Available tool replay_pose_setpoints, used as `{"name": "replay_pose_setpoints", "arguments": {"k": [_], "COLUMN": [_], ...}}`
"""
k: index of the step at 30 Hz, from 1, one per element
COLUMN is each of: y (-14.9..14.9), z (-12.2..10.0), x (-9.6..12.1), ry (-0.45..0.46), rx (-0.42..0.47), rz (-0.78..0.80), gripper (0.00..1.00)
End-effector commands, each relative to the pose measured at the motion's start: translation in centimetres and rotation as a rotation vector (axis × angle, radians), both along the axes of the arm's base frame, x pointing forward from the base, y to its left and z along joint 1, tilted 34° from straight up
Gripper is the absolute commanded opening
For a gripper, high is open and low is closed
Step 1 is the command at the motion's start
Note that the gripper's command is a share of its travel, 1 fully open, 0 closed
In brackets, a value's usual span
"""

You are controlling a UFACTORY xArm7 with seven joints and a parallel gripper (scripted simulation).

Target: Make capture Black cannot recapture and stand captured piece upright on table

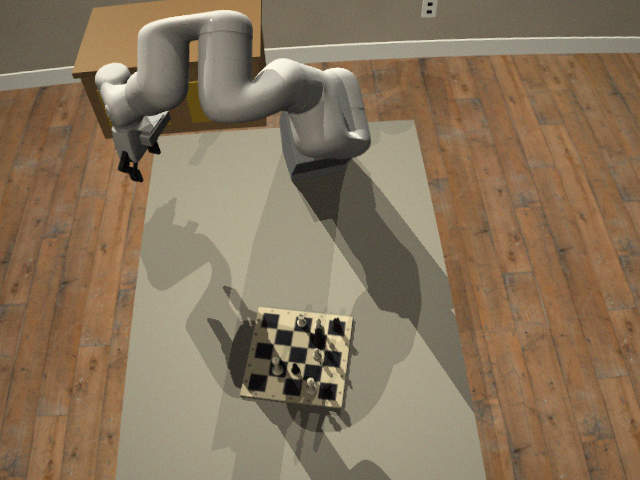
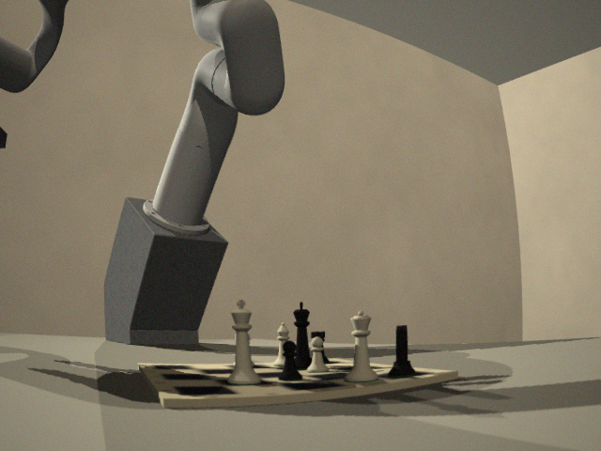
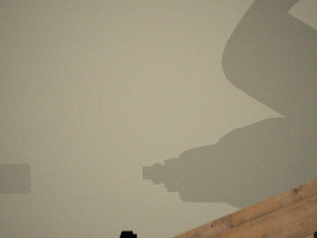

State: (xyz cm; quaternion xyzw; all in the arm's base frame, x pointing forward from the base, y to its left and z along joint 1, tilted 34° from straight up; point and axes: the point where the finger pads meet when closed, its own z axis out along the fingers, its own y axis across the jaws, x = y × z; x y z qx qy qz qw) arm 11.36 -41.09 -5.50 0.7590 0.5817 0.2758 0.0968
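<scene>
Diagonally across the pale table [image 1: 180, 335] [image 2: 48, 427] [image 3: 74, 74] from the wide-open gripper [image 1: 146, 164] [image 2: 3, 137] [image 3: 222, 234], poised near the robot's right corner, the chessboard [image 1: 292, 400] [image 2: 218, 401] and its upright pieces [image 1: 277, 366] [image 2: 242, 354] lay well apart, toward the edge opposite the pedestal [image 1: 289, 149] [image 2: 169, 286].

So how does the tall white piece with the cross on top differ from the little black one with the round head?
The white king is pale, while the black pawn is dark. The king stands much taller than the pawn. The king ends in a cross; the pawn ends in a plain ball. Both stand upright on the board.
</scene>
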Motion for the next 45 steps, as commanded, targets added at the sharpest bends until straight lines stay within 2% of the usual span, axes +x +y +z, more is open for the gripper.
{"name": "replay_pose_setpoints", "arguments": {"k": [1,18,22,24,26,27,28,29,30,31,32,34,35,36,37,39,40,42,43,44,45], "y": [-0.2,-0.2,-0.8,-1.7,-2.8,-2.8,-3.4,-3.4,-4.0,-4.0,-4.6,-4.6,-5.1,-5.1,-5.4,-5.4,-5.5,-5.5,-5.5,-5.5,-5.3], "z": [0.1,0.1,0.2,0.4,0.7,0.7,0.9,0.9,1.2,1.2,1.5,1.5,1.9,1.9,2.3,2.3,2.8,2.8,3.4,3.4,4.0], "x": [-0.1,-0.1,0.9,2.5,5.0,5.0,6.6,6.6,8.5,8.5,10.6,10.6,12.9,12.9,15.3,15.3,17.9,17.9,20.5,20.5,23.1], "ry": [0.001,0.001,-0.010,-0.026,-0.050,-0.050,-0.065,-0.065,-0.081,-0.081,-0.098,-0.098,-0.116,-0.116,-0.133,-0.133,-0.149,-0.149,-0.163,-0.163,-0.175], "rx": [-0.004,-0.004,0.005,0.020,0.046,0.046,0.063,0.063,0.084,0.084,0.108,0.108,0.136,0.136,0.168,0.168,0.203,0.203,0.241,0.241,0.282], "rz": [-0.003,-0.003,0.002,0.009,0.021,0.021,0.029,0.029,0.040,0.040,0.052,0.052,0.066,0.066,0.082,0.082,0.100,0.100,0.120,0.120,0.141], "gripper": [1.00,1.00,1.00,1.00,1.00,1.00,1.00,1.00,1.00,1.00,1.00,1.00,1.00,1.00,1.00,1.00,1.00,1.00,1.00,1.00,1.00]}}
